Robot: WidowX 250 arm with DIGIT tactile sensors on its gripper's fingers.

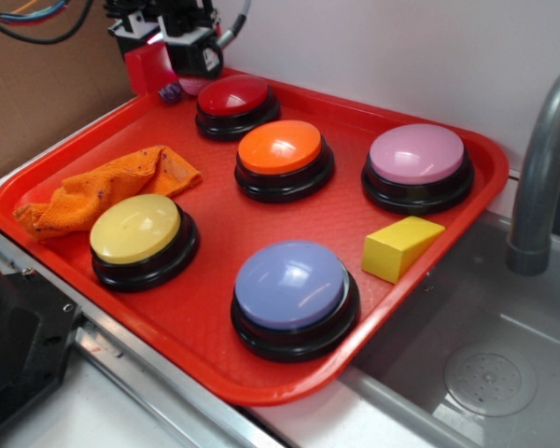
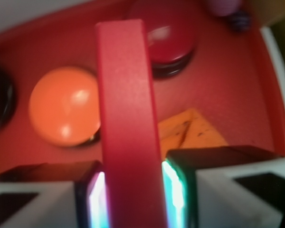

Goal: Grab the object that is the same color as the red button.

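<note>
- One red block (image 2: 128, 128) sits clamped between the two pads of the hand (image 2: 131, 194) in the wrist view, so the hand is closed on it, narrow, with the block running long and straight out ahead of the pads.
- The exterior view shows the hand (image 1: 182, 70) up at the far corner of the red tray (image 1: 261, 373), raised clear of it, with a red slab (image 1: 147, 67) at its side (I take that to be the same block, seen side on).
- The red button (image 1: 233, 96) is just below and beside the hand; the orange button (image 1: 280, 147) is a bit further out, and the orange cloth (image 1: 107, 191) lies off to the other side.
- What could go wrong: the block looks smooth and long, and only its near end is pinched, so a quick swing could let it pivot or slide out.
- If it drops, it could land on the red button's dome and bounce.
- View differences: only the wrist view shows the pads actually touching the block; the exterior hides that contact.
- Only the exterior fully shows the yellow wedge (image 1: 401, 247), the yellow, purple and pink buttons, and how high the hand hangs.
</note>
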